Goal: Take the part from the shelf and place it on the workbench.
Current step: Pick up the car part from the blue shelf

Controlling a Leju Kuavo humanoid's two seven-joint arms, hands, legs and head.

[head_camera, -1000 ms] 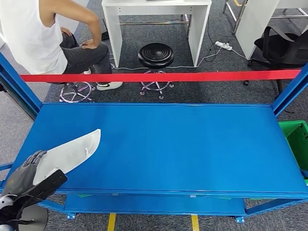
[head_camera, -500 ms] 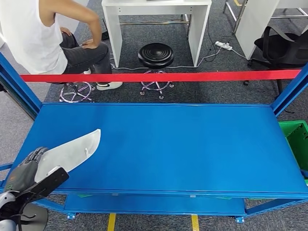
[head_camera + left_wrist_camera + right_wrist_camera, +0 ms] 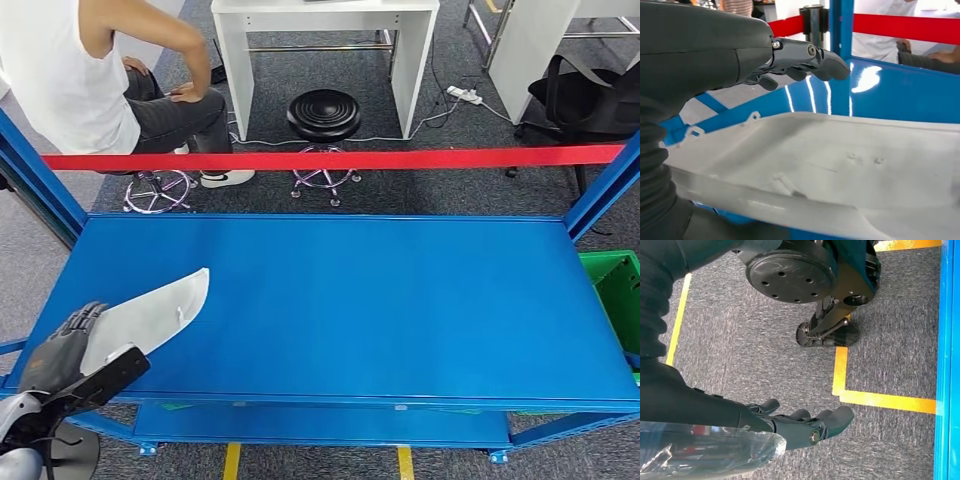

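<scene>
The part (image 3: 147,318) is a long, white, blade-shaped shell lying on the left front of the blue workbench (image 3: 377,300), its tip pointing toward the back right. My left hand (image 3: 64,360) is at the part's near end by the bench's front left corner. Its dark fingers lie along the part's far edge and its black wrist camera below the near edge. In the left wrist view the fingers (image 3: 806,55) are half-curled above the part (image 3: 851,165) with a gap of blue showing between them. My right hand (image 3: 802,425) hangs over the carpet floor, fingers spread and holding nothing.
A red bar (image 3: 340,159) runs across behind the bench, between blue uprights (image 3: 38,180). Beyond it a person (image 3: 68,80) sits at the back left, near a black stool (image 3: 324,113) and a white desk (image 3: 324,20). A green bin (image 3: 619,290) stands off the right end.
My left hand has shifted slightly at the part's near end, dipping back and then sliding a little right. The part itself has stayed where it lies.
</scene>
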